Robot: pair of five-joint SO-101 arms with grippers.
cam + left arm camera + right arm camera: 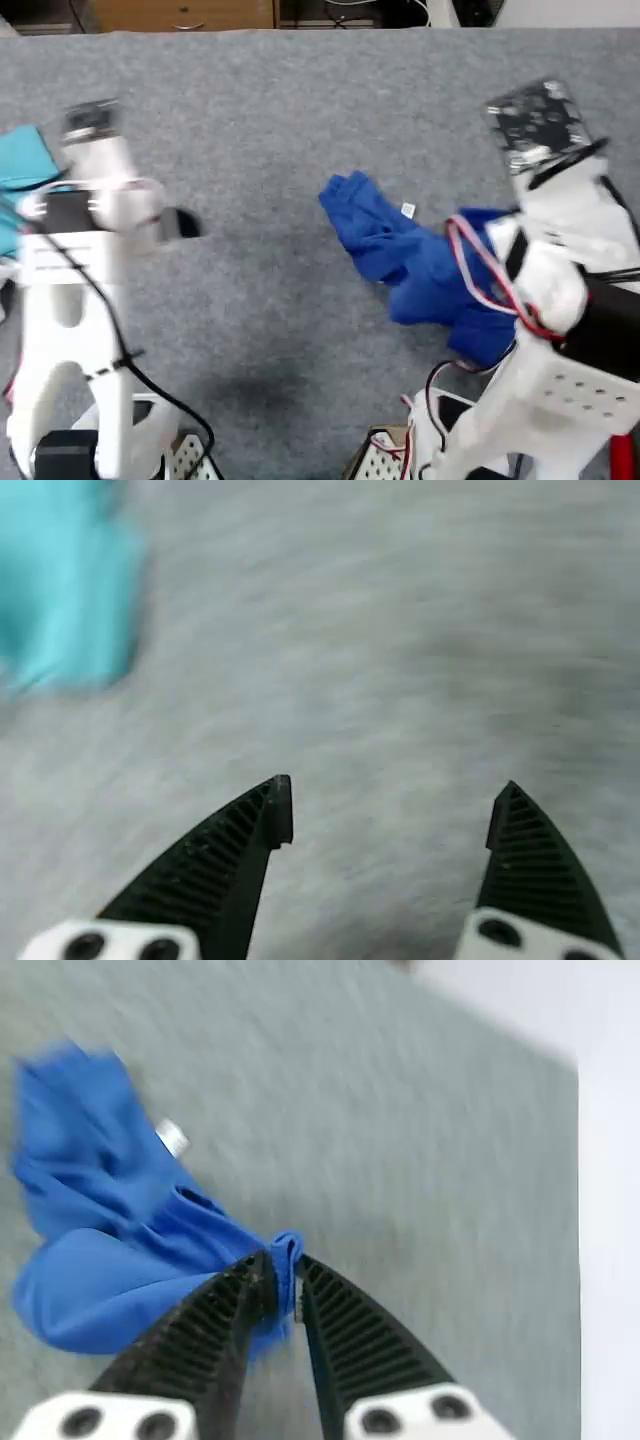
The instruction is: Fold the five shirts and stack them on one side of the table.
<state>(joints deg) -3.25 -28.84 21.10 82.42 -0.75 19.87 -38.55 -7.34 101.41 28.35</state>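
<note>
Right now my right gripper [287, 1285] is pinching a fold of the blue shirt [110, 1230], with its black ribbed jaws pressed together on the cloth and a small tuft poking out past the tips. From the high view, the blue shirt [420, 260] lies crumpled on the grey table cover [280, 120]. It sits toward 3 o'clock of the table's middle and runs from a bunched end near the centre down toward 4 o'clock, where it passes under the right arm [560, 300]. A small white tag [407, 210] shows on the shirt's upper edge, and the right wrist view picks up the same tag [172, 1138].

My left gripper [394, 800] is spread wide, holding nothing, with bare grey cover between the jaws. The left arm [90, 210] stands at about 9 o'clock on the table. A teal shirt [22, 170] lies at the table's 9 o'clock edge, just beside that arm and partly behind it. The left wrist view catches the teal shirt [60, 580] too, well apart from the jaw tips. The two shirts are far apart, on opposite sides of the table. I cannot tell whether the teal one is folded.
</note>
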